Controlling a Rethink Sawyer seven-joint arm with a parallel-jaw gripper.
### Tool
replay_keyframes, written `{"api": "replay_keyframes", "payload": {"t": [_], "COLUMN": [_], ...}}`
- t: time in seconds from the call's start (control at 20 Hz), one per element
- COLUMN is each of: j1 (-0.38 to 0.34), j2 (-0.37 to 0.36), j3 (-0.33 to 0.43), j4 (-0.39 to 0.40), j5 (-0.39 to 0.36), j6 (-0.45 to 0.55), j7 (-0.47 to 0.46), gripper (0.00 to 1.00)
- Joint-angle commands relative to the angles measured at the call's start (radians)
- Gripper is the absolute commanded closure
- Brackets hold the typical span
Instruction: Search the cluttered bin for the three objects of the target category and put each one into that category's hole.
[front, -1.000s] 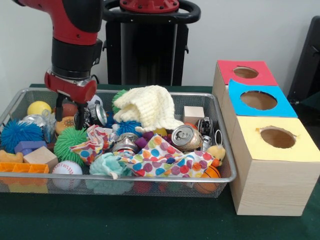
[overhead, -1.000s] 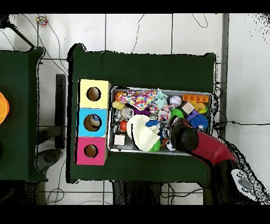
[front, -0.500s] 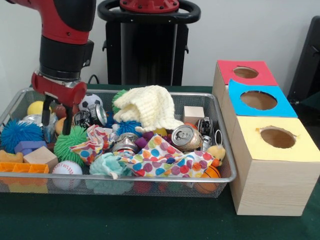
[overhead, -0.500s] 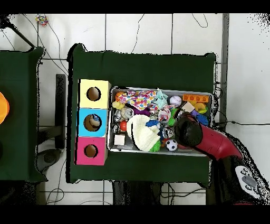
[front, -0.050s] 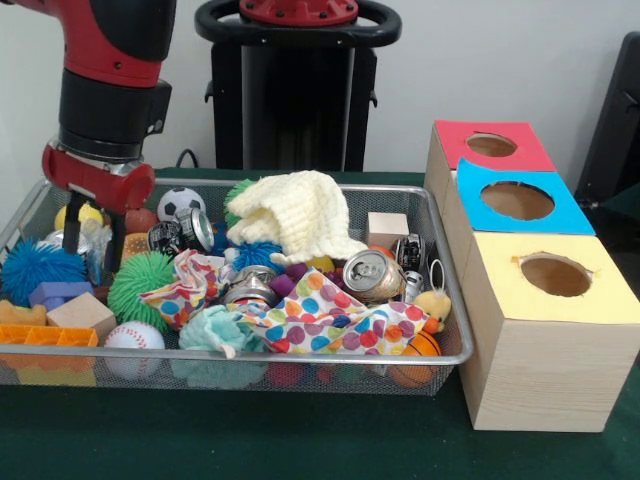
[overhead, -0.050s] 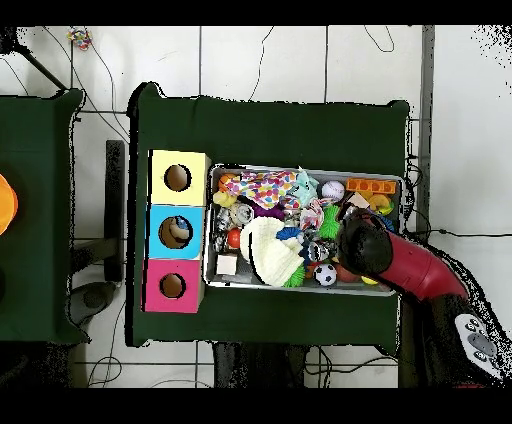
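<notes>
While the black-fingered gripper (front, -0.050s: 90, 238) hangs spread over the wire mesh bin's (front, -0.050s: 300, 357) corner, its fingers could snag the crinkled silver can (front, -0.050s: 70, 243) underneath.

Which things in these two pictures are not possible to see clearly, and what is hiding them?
- Gripper, front view: open fingers reach down among the toys; their tips are not clear. Overhead, the arm covers it.
- Under the cream knitted cloth and polka-dot cloth: contents hidden in both views.
- Inside the yellow box: the hole shows only part of the tan interior.
</notes>
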Motion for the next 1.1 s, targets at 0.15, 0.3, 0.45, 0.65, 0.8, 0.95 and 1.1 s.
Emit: {"api": "replay_keyframes", "payload": {"t": [0.15, 0.3, 0.45, 0.65, 0.8, 0.95, 1.1], "j1": [-0.062, -0.073, -0.086, -0.106, -0.113, -0.105, -0.102], "j2": [0.002, -0.005, -0.027, -0.048, -0.062, -0.074, -0.072], "j3": [0.086, 0.089, 0.091, 0.1, 0.108, 0.105, 0.113], "j4": [0.057, 0.075, 0.103, 0.142, 0.165, 0.177, 0.186], "j5": [-0.096, -0.11, -0.125, -0.142, -0.148, -0.148, -0.144], "j6": [0.068, 0.07, 0.08, 0.088, 0.09, 0.094, 0.087], "j7": [-0.017, -0.01, -0.01, -0.011, -0.007, 0.005, 0.021], "gripper": [0.0, 0.0, 0.0, 0.0, 0.0, 0.0, 0.0]}}
